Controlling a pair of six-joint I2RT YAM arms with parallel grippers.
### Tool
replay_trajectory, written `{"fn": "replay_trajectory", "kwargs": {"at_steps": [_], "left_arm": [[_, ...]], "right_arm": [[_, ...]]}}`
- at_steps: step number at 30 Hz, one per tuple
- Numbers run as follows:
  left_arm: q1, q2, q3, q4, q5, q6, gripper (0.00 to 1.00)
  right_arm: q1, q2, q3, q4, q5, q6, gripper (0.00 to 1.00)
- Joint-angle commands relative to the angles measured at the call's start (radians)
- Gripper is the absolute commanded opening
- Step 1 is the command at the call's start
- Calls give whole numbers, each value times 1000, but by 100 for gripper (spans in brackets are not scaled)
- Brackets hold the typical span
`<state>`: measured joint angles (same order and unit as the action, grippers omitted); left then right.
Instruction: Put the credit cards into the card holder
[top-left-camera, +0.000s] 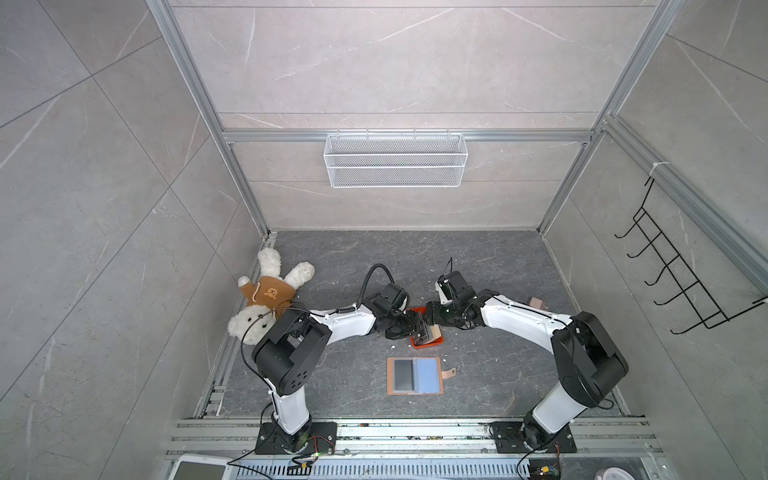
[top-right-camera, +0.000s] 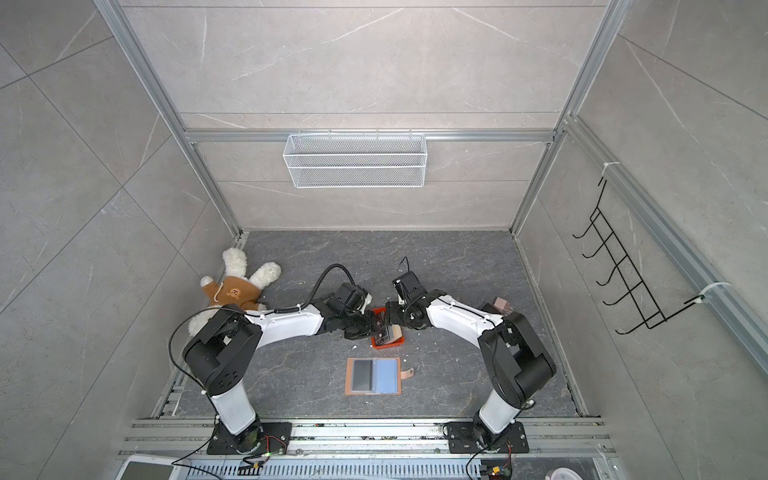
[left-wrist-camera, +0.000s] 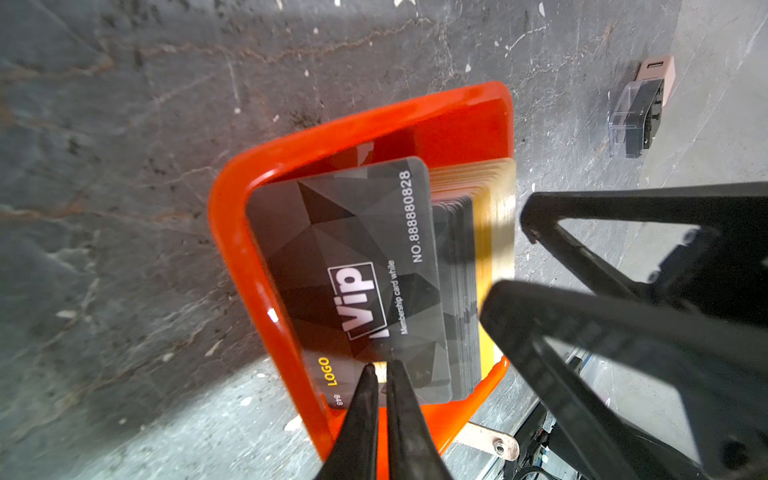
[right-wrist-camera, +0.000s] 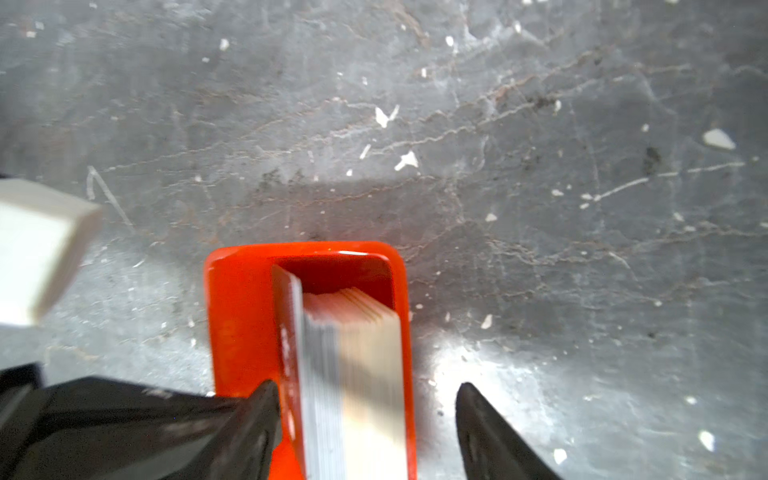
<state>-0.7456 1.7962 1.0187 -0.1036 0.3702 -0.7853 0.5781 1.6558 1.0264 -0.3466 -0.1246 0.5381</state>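
Note:
The credit cards (right-wrist-camera: 357, 365) stand on edge as a black and tan stack in a small orange-red tray (left-wrist-camera: 232, 232), seen in both top views (top-left-camera: 428, 331). The front black "VIP" card (left-wrist-camera: 353, 257) leans off the stack. My left gripper (left-wrist-camera: 382, 363) is shut, with its tips at that card's lower edge; no card shows between the fingers. My right gripper (right-wrist-camera: 366, 388) is open and straddles the stack and one tray wall. The card holder (top-left-camera: 428, 376) lies open nearer the arm bases, with a dark card in its left sleeve.
A plush rabbit (top-left-camera: 266, 299) lies by the left wall. A small black-and-pink block pair (left-wrist-camera: 640, 108) sits by the right arm. On the back wall hangs a wire basket (top-left-camera: 395, 160); a hook rack (top-left-camera: 681, 274) is on the right wall.

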Motion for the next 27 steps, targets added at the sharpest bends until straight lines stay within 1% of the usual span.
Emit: {"fn": "replay_trajectory", "kwargs": {"at_steps": [1, 4, 13, 20, 27], "left_arm": [[7, -17, -4, -8, 6, -7, 11], [7, -20, -4, -8, 5, -8, 11], [6, -26, -15, -10, -1, -9, 10], [7, -31, -21, -7, -1, -12, 10], [10, -28, -23, 0, 1, -17, 10]], "right_arm": [[-4, 0, -7, -11, -45, -13, 72], [-3, 44, 14, -14, -46, -19, 74], [-4, 132, 67, -14, -35, -27, 75], [-6, 148, 106, -38, 29, -13, 74], [-9, 124, 86, -46, 25, -14, 73]]}}
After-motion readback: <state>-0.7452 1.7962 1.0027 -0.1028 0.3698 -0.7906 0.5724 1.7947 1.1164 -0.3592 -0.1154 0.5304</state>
